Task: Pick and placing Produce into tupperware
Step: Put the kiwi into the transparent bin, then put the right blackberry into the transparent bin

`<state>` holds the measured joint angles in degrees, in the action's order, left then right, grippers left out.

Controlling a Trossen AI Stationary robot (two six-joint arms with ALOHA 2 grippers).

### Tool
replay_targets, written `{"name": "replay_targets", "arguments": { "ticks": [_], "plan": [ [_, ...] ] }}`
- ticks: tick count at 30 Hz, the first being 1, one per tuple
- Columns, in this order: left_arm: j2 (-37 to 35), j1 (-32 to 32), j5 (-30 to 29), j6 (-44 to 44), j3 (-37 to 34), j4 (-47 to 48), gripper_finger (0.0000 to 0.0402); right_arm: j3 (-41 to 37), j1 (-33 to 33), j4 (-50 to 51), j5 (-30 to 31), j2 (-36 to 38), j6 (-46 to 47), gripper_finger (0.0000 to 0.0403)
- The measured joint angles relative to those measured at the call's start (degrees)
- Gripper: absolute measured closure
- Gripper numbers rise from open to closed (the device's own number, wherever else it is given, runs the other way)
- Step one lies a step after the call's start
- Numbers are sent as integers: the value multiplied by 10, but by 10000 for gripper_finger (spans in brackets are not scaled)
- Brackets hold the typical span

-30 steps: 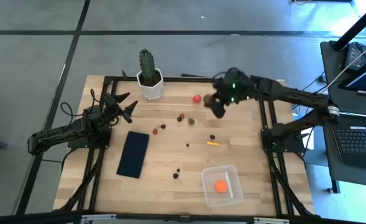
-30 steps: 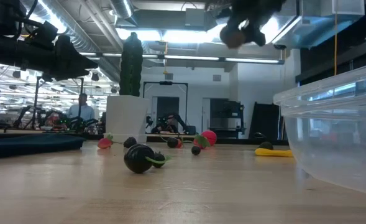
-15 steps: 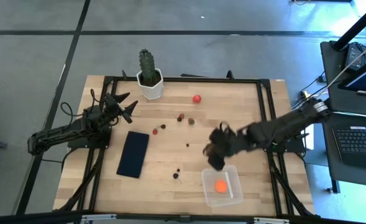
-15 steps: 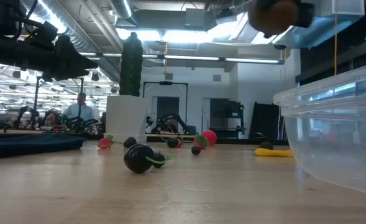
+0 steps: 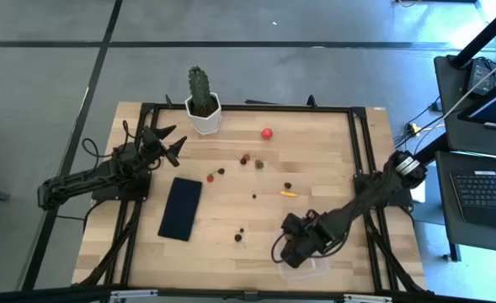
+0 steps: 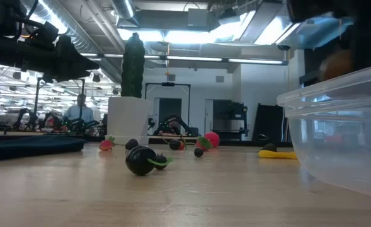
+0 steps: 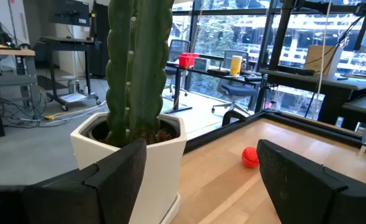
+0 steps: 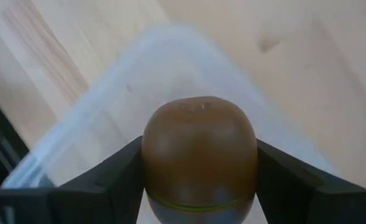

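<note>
Here, the right gripper (image 8: 198,205) hangs over the clear tupperware (image 8: 108,93) near the bench's (image 5: 332,168) front edge, a brown round fruit (image 8: 199,152) wedged squarely between its two dark fingers (image 8: 102,180), which press it from both sides. The left gripper (image 5: 173,144) waits by the cactus (image 5: 200,91), fingers spread and empty.

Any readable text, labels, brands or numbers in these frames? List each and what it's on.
None readable.
Cactus and its white pot: no print visible.
Tupperware: clear, no label seen.
Brown fruit in the right claw: no markings.
Dark navy rectangle: plain.
Laptop beside the table: keys too small to read.
Red box and yellow cup on a far desk: any print is too small to read.
</note>
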<state>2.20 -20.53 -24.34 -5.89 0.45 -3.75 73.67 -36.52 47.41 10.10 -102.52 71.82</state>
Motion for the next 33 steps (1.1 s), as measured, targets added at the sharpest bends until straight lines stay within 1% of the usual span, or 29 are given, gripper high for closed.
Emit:
{"name": "replay_targets", "arguments": {
  "ticks": [3, 9, 17, 29, 33],
  "plan": [
    [0, 0, 0, 0, 0, 0, 104, 0, -7, 2, -7, -7, 17, 155],
    [0, 0, 0, 0, 0, 0, 104, 0, -5, 10, -25, -14, 15, 155],
    [0, 0, 0, 0, 0, 0, 104, 0, -5, 16, -27, -14, 15, 124],
    [0, 0, 0, 0, 0, 0, 104, 0, -3, 17, -27, -14, 12, 117],
    [0, 0, 0, 0, 0, 0, 104, 4, 8, 20, -34, -11, -17, 117]
  ]
}}
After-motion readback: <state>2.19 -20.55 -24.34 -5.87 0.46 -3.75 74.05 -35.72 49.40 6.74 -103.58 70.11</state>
